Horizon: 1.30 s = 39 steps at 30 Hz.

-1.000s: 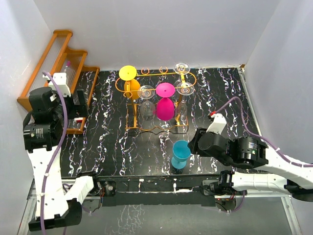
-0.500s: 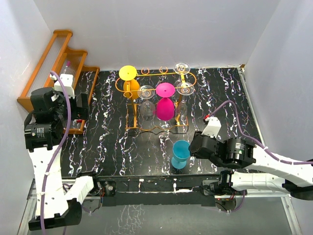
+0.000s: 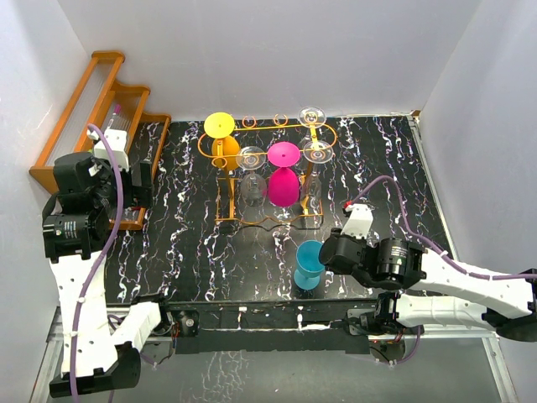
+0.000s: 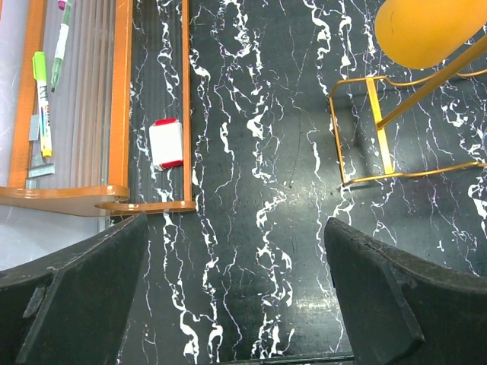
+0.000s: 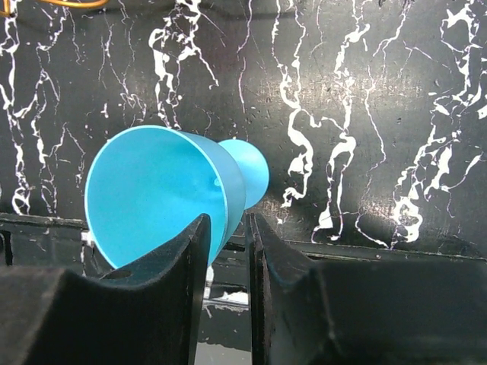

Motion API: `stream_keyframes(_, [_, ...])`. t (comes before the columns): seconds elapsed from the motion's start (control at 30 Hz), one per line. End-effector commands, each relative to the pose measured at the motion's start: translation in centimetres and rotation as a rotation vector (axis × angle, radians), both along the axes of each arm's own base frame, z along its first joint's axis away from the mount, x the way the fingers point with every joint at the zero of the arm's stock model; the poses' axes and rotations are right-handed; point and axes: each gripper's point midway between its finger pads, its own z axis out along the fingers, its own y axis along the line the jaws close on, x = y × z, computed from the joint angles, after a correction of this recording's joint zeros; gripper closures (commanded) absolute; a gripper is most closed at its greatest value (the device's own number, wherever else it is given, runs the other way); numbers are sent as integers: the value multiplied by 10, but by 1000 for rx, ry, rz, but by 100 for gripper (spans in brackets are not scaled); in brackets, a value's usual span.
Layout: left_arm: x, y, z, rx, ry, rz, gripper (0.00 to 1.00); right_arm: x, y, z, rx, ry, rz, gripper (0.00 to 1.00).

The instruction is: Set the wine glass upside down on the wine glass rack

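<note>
right gripper [image 5: 227, 251] at the glass [image 5: 163, 194]. the blue glass stood upright on the table [image 3: 193, 243] near its front edge, well apart from the rack [image 3: 267, 222], where other glasses [image 3: 284, 172] hung foot-up. the right fingers [image 5: 183, 266] were drawn to a narrow slot, one inside the bowl and one outside, with the bowl wall at the rim between them; they were still closing on it, not yet pinching it. the left gripper [image 4: 236, 228] hovered over bare table beside the rack, spread wide and holding nothing. the glass looked opaque and smooth, probably plastic: judged light, stiff and somewhat slippery, less fragile than the clear glasses on the rack. a rim pinch sits off-centre, so the glass would likely tend to swing about the pads when turned over; a firm squeeze low on the wall, or a hold at the stem, would steady it.
</note>
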Motion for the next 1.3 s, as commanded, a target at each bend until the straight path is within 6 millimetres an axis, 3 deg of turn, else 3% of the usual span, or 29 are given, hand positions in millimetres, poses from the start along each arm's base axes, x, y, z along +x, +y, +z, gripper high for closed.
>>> stream_keyframes(0.0, [-2, 1, 6, 16, -23, -3, 3, 6, 4, 4, 22, -34, -20, 73])
stream_keyframes(0.2, [-3, 1, 4, 20, -20, -4, 3, 7, 5, 0, 8, -33, -18, 76])
stream_keyframes(0.37, [-4, -1, 3, 17, -11, -11, 3, 7, 5, -1, 16, -30, -22, 92])
stream_keyframes(0.63, [-10, 2, 42, 42, -57, -3, 3, 1, -1, 11, 143, -42, -34, 92])
stream_keyframes(0.77, [-11, 4, 47, 54, -69, 3, 3, 1, -3, 13, 148, -45, -33, 92])
stream_keyframes(0.83, [-12, 3, 51, 54, -77, -3, 3, 3, -1, 22, 138, -58, -25, 92])
stream_keyframes(1.0, [-18, -15, 61, 25, -79, -108, 3, 15, -5, 76, 177, -170, -12, 92])
stream_keyframes(1.13, [-25, -30, 71, -28, -83, -168, 3, 15, -13, 108, 212, -230, 31, 92])
stream_keyframes(1.2, [-25, -31, 75, -33, -89, -171, 3, 13, -12, 117, 243, -256, 70, 92])
stream_keyframes(1.27, [-23, -31, 74, -35, -87, -169, 3, 11, -9, 113, 226, -251, 104, 92])
